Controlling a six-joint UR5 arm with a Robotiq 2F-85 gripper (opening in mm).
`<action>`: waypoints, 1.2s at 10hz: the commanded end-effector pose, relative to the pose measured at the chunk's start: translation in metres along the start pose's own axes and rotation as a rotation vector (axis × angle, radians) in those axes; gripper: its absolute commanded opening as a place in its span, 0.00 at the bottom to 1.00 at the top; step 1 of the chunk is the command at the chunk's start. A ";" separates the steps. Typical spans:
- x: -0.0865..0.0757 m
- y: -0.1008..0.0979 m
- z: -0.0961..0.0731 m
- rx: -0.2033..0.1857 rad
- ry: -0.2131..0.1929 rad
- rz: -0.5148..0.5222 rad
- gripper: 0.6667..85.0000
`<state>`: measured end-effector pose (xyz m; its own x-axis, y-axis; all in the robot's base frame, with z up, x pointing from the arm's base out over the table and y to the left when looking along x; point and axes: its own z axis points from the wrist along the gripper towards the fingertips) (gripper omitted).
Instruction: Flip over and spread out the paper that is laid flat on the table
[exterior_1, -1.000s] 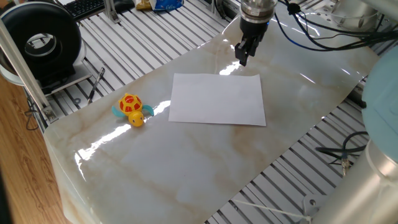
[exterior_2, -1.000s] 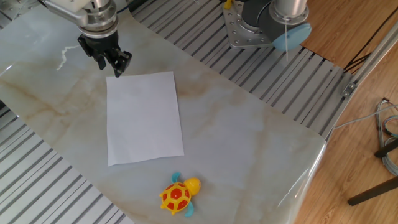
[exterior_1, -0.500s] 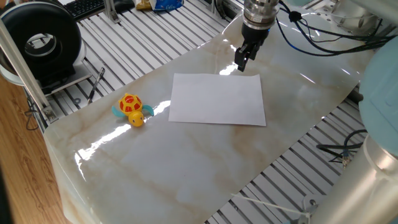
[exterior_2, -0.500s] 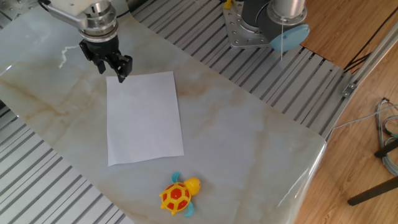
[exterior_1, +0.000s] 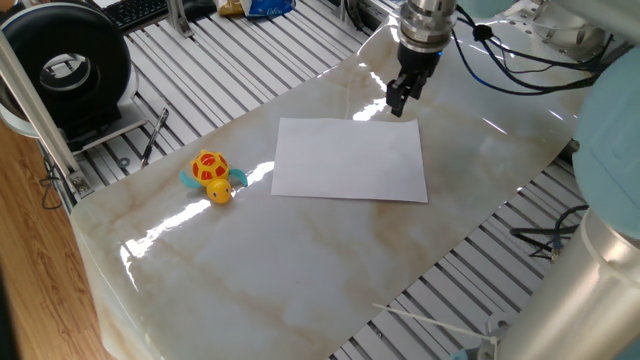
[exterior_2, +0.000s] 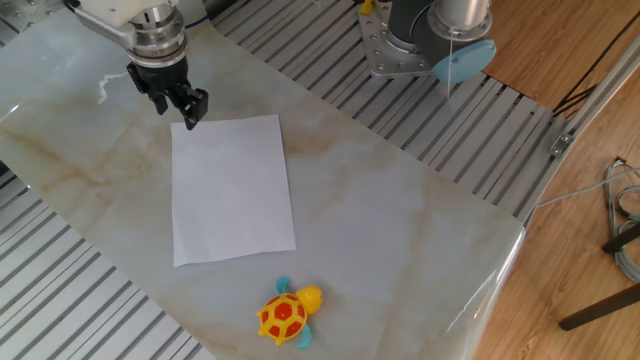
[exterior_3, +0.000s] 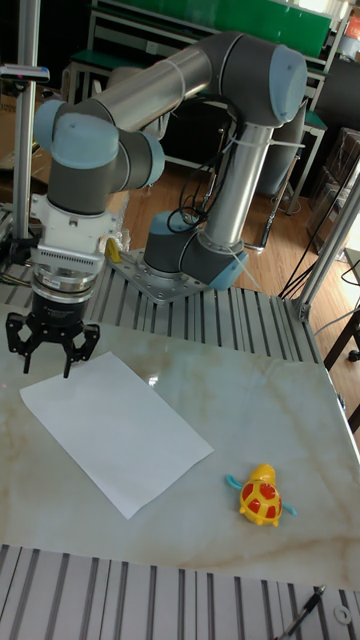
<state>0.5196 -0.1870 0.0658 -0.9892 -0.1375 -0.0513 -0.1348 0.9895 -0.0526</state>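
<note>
The paper (exterior_2: 232, 190), thin, light, limp and likely to slide on the glossy table (exterior_2: 400, 230), lies flat at centre-left of the frame, so its upper-left corner looks the best hold, where the gripper (exterior_2: 187, 106) hovers, fingers apart and empty.

The single arm shows whole in the tall fixed view, its grey tubes and pale blue joint caps arching from a base at the picture's centre up toward the top and down again at the left, where the wrist points straight downward. The gripper (exterior_3: 45, 362) hangs at the left edge there, at the upper left of the other fixed view (exterior_2: 183, 111) and upper right of one fixed view (exterior_1: 398, 104). Its two dark fingers (exterior_3: 20, 352) are spread apart, tips down
</note>
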 end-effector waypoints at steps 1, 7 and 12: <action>0.007 -0.014 0.011 -0.018 -0.030 0.020 0.68; 0.003 -0.019 0.016 -0.037 -0.051 0.038 0.65; 0.015 -0.031 0.028 -0.052 -0.066 0.030 0.65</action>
<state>0.5118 -0.2170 0.0413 -0.9864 -0.1229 -0.1095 -0.1230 0.9924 -0.0058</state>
